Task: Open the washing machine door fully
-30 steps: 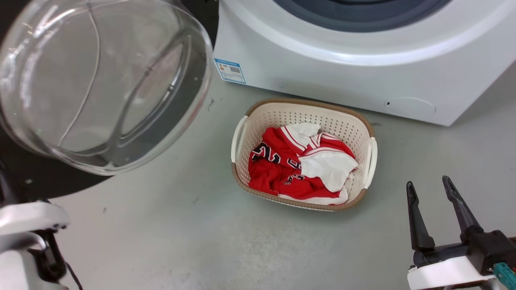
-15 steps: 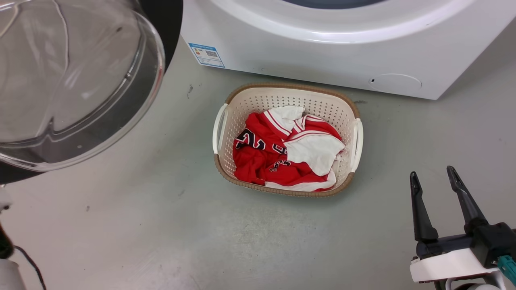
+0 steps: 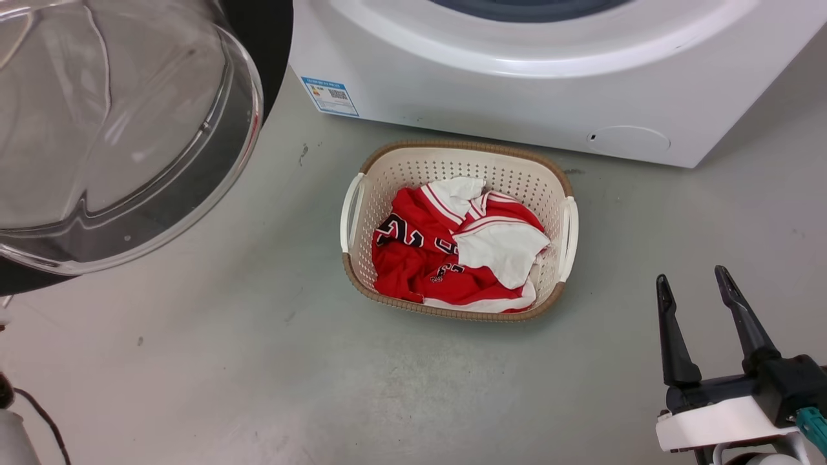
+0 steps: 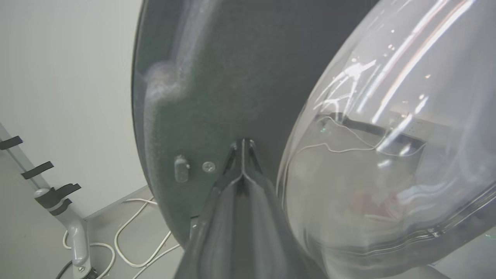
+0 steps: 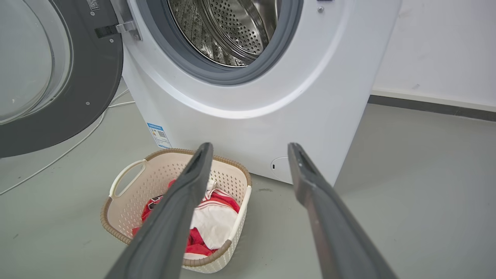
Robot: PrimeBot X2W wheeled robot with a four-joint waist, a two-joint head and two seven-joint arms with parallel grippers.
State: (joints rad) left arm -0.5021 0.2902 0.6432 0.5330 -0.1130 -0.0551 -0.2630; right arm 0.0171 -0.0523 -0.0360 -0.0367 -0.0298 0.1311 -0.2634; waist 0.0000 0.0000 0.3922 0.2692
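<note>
Fingertips [image 4: 232,162] of left hand [image 4: 243,146] blurred, contact with washing machine door [image 4: 217,77] unclear.

Glossy clear glass on the washing machine door [image 3: 116,129], shiny perforated steel drum [image 5: 240,31], matt plastic basket [image 3: 413,174].

Floor [image 3: 258,361]: grey-green, I see small dark scuffs. Wall [image 5: 438,50]: plain white, with a dark baseboard [image 5: 426,106] along its foot. White cables [image 4: 117,242] lie looped on the floor beside a grey stand [image 4: 77,236].

You have the basket [image 3: 452,169] on the floor [image 3: 258,361] before the washing machine [image 3: 517,97], the washing machine door [image 3: 116,129] left of both.
</note>
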